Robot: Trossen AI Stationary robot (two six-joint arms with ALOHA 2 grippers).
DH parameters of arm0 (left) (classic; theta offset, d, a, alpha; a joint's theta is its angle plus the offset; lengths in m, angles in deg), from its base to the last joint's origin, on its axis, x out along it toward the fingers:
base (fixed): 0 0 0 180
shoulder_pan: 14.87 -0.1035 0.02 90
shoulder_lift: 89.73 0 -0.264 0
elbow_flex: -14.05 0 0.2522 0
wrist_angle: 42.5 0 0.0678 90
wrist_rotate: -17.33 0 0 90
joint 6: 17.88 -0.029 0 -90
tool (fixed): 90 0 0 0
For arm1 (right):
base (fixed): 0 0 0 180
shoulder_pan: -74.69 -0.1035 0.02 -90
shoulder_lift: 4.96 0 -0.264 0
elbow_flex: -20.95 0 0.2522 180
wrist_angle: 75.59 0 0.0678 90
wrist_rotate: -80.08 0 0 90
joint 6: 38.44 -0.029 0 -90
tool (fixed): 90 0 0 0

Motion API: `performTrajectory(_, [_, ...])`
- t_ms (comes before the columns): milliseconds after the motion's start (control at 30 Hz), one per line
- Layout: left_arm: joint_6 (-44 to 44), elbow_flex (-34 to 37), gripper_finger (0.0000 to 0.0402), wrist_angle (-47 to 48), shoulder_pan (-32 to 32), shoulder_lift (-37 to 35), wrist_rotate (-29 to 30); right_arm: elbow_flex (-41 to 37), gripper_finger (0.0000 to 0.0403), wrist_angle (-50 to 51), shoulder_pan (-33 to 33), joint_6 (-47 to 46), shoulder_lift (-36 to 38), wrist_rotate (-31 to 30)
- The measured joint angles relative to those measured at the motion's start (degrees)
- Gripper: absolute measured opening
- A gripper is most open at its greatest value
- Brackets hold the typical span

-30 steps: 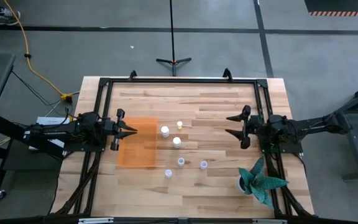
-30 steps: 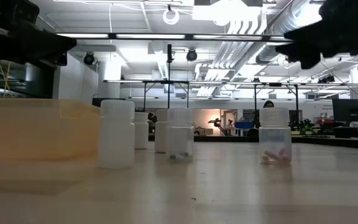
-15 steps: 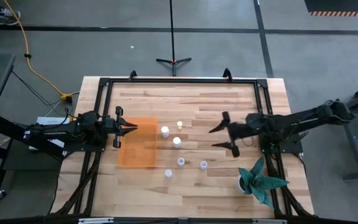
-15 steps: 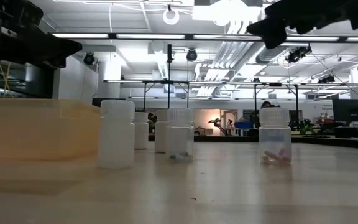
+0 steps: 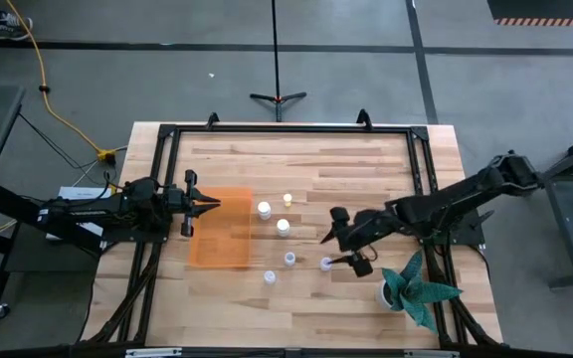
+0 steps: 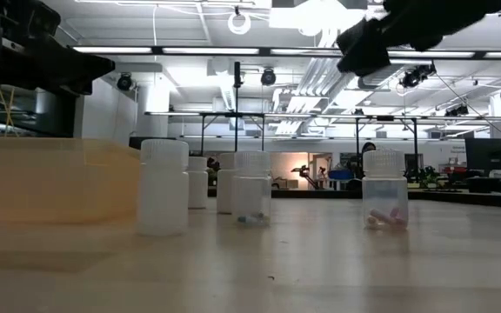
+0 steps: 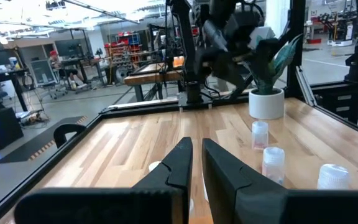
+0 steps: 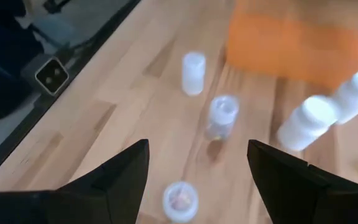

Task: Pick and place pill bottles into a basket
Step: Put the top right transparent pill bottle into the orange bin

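Observation:
Several small white pill bottles (image 5: pixel 284 227) stand upright on the wooden table, right of the shallow orange basket (image 5: pixel 219 231). In the low view they stand in a row (image 6: pixel 252 187). My right gripper (image 5: pixel 342 250) is open and hovers above the table by the bottle nearest the right edge (image 5: pixel 326 264). In the right wrist view that bottle (image 8: pixel 180 202) shows between the spread fingers of the gripper (image 8: pixel 197 144). My left gripper (image 5: pixel 213 204) is nearly shut and empty over the basket's far left part.
A teal plant in a white pot (image 5: pixel 412 288) stands at the near right, close to my right arm. A black frame (image 5: pixel 286 129) runs around the table. Bare wood lies far of the bottles and between them and the right frame rail.
My right gripper has swung from the table's right side toward the left and the near edge, reaching out over the bottles, and has stayed open. My left gripper and the bottles have kept still.

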Motion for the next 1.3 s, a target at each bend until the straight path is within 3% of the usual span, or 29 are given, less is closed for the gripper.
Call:
performTrajectory(433, [-0.04, 0.01, 0.0072, 0.26, 0.00, 0.00, 0.03, 0.02, 0.0264, -0.99, -2.29, -3.02, -11.49, -1.80])
performTrajectory(967, [-0.09, -0.01, 0.0072, 0.30, 0.00, 0.00, 0.25, 0.00, 0.0262, -2.19, -2.27, -4.51, -15.22, -3.94])
performTrajectory(1300, [-0.09, -0.01, 0.0072, 0.39, 0.00, 0.00, 0.60, 0.00, 0.0191, -0.62, -2.27, -4.50, -15.22, -2.67])
